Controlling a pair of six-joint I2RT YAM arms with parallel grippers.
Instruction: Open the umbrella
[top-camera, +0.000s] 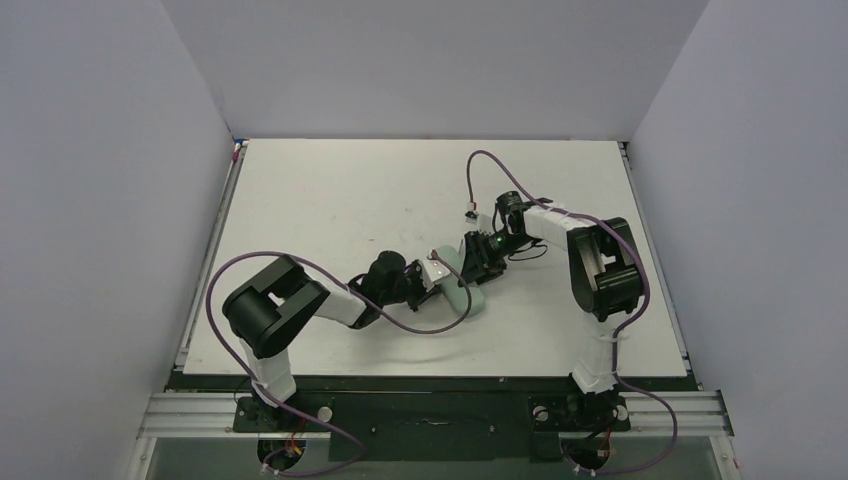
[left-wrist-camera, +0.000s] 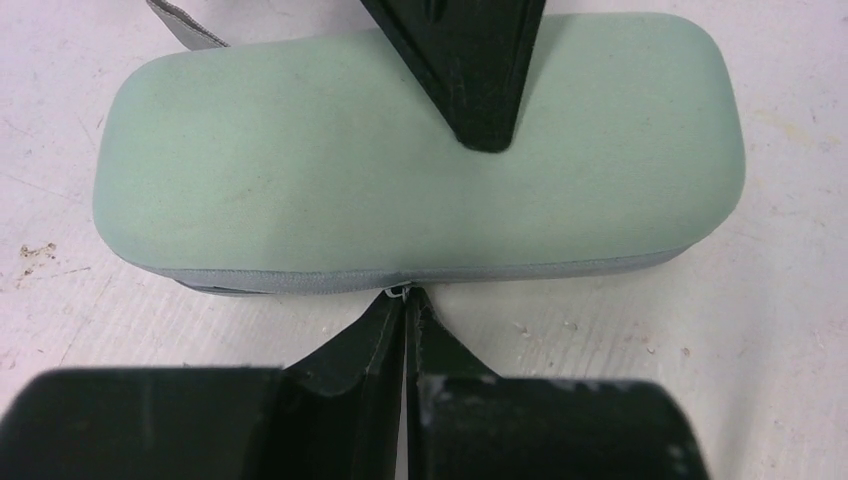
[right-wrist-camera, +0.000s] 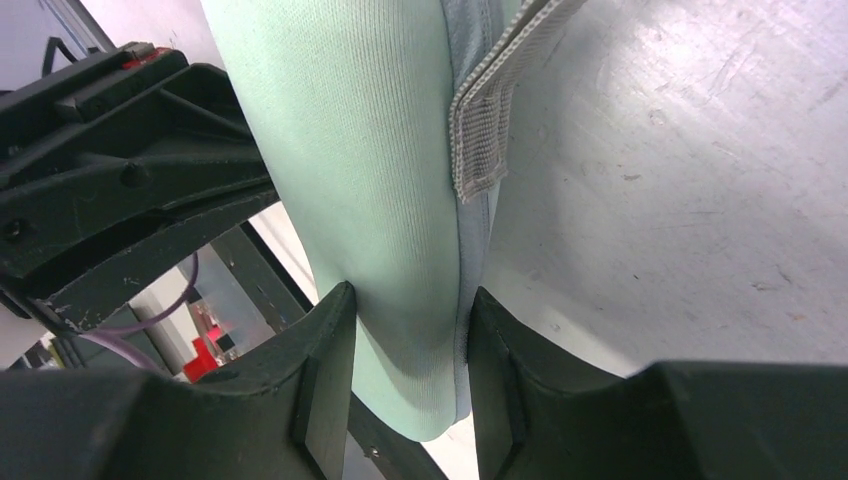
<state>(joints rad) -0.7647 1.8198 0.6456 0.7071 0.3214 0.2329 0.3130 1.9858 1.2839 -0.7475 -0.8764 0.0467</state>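
The umbrella is not in view. A mint-green oval zip case (top-camera: 466, 292) lies mid-table. In the left wrist view the case (left-wrist-camera: 300, 170) lies flat with its grey zip band towards me. My left gripper (left-wrist-camera: 405, 302) is shut, and its tips pinch the small metal zip pull (left-wrist-camera: 398, 291) at the case's near edge. My right gripper (right-wrist-camera: 410, 335) is shut on one end of the case (right-wrist-camera: 370, 170), one finger on the top face and one on the zip edge. One of its fingers (left-wrist-camera: 470, 70) shows resting on the case top.
A grey woven strap (right-wrist-camera: 490, 130) hangs from the case's side. The left gripper's black body (right-wrist-camera: 120, 180) sits close behind the case. Purple cables (top-camera: 470, 175) loop over the white table (top-camera: 330, 190). Grey walls stand on three sides.
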